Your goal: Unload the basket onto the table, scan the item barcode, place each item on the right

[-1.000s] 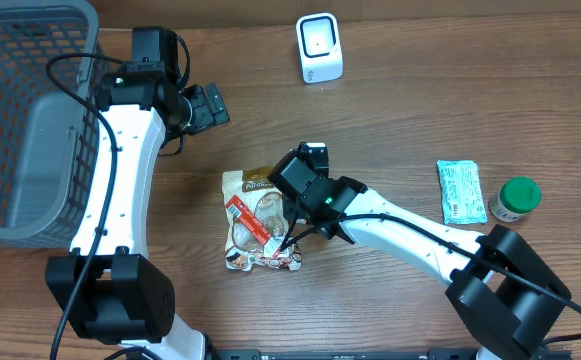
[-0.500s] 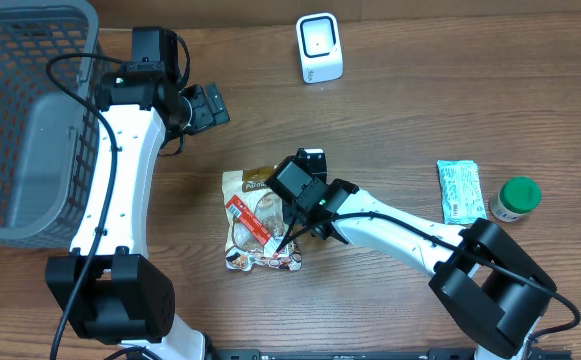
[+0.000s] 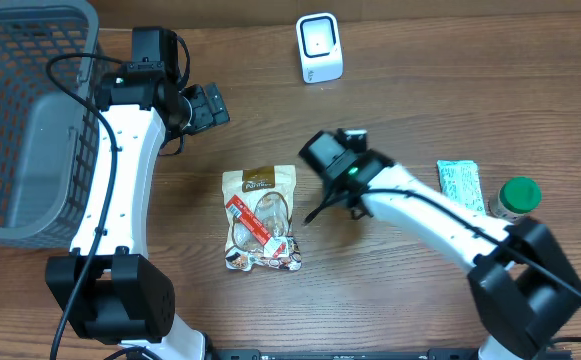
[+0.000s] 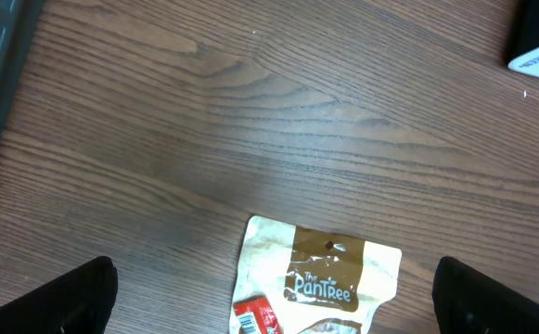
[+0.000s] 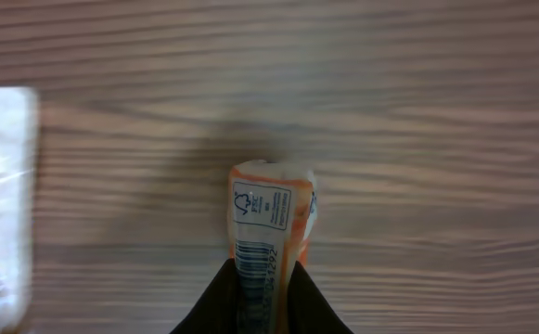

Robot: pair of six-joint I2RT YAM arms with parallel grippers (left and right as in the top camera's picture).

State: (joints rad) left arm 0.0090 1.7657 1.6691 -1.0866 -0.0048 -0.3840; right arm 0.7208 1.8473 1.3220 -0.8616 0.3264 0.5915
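Orange packet (image 5: 269, 209) is clamped in your right pincer (image 5: 262, 283), long axis running straight out past its fingertips, barcode facing the wrist camera, with the white scanner (image 3: 319, 47) well ahead.

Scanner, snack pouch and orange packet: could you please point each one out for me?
scanner (image 3: 319, 42), overhead view, white front face.
snack pouch (image 3: 262, 216), overhead view, its middle.
orange packet (image 5: 265, 210), right wrist view, white label panel.

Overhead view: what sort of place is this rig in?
Likely a mock shop checkout on a wooden table: white boxy barcode scanner, grey plastic mesh basket, and packaged groceries such as the tan snack pouch and the barcoded orange packet in the right hand.
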